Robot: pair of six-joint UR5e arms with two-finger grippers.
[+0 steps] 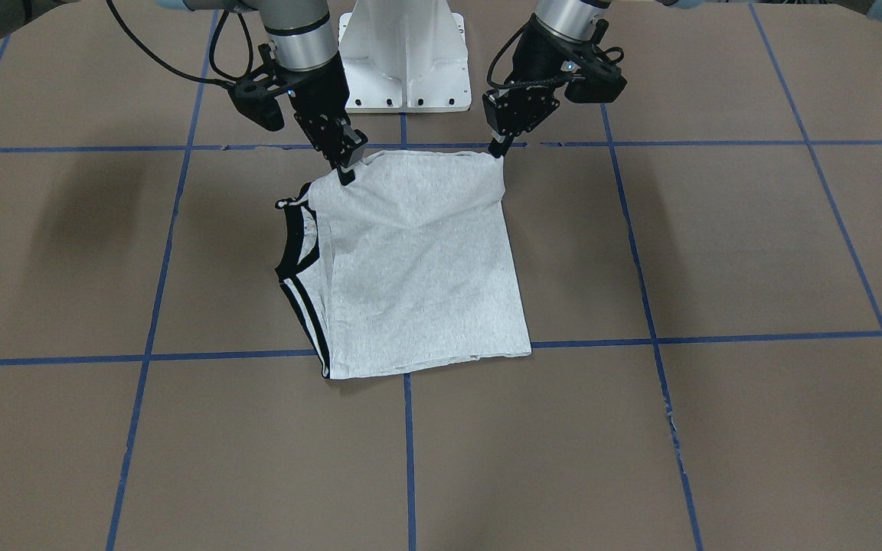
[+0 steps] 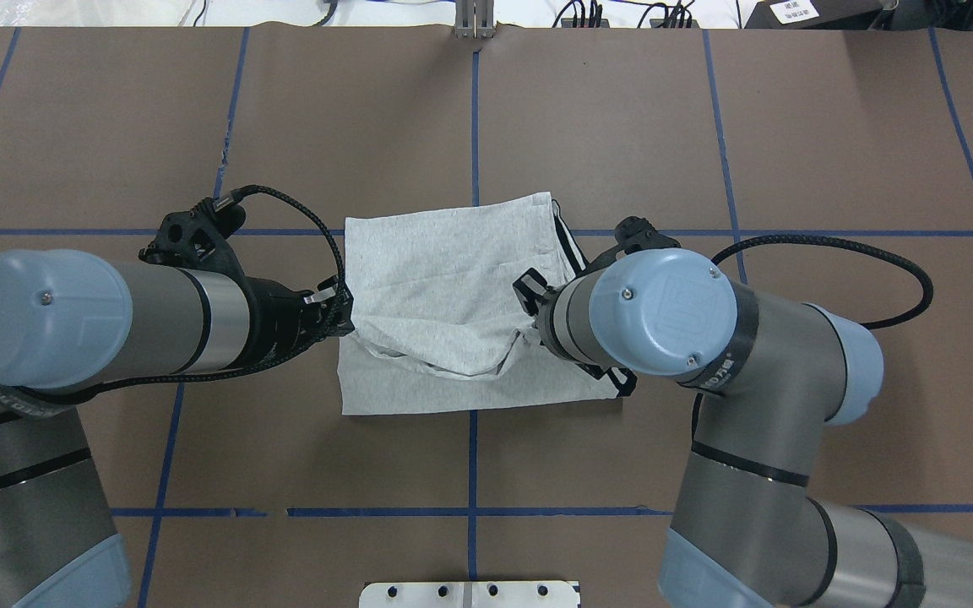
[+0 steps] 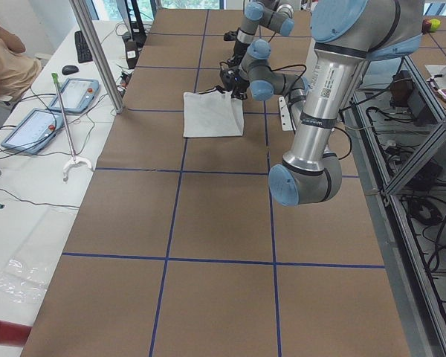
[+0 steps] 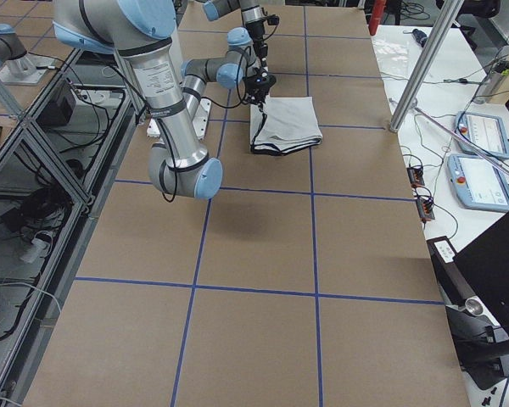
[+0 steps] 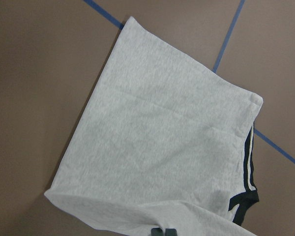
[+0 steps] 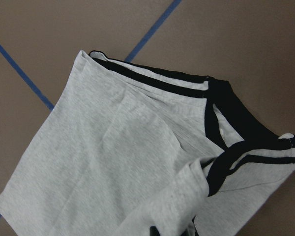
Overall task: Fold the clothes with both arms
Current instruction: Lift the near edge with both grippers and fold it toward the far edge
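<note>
Your brown paper-covered table (image 1: 717, 428) carries the grey T-shirt (image 1: 418, 275) at its middle, lying as a folded rectangle with its black collar toward the robot's right. The left arm (image 2: 115, 317) and right arm (image 2: 757, 338) reach in low, wrists tipped down. The left gripper (image 1: 498, 148) and right gripper (image 1: 347, 174) each clench a raised corner of the shirt's robot-side edge, probably to carry it across for another fold

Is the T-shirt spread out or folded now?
Partly folded: the T-shirt lies doubled into a rectangle; the left gripper and right gripper pinch its raised robot-side edge.
</note>
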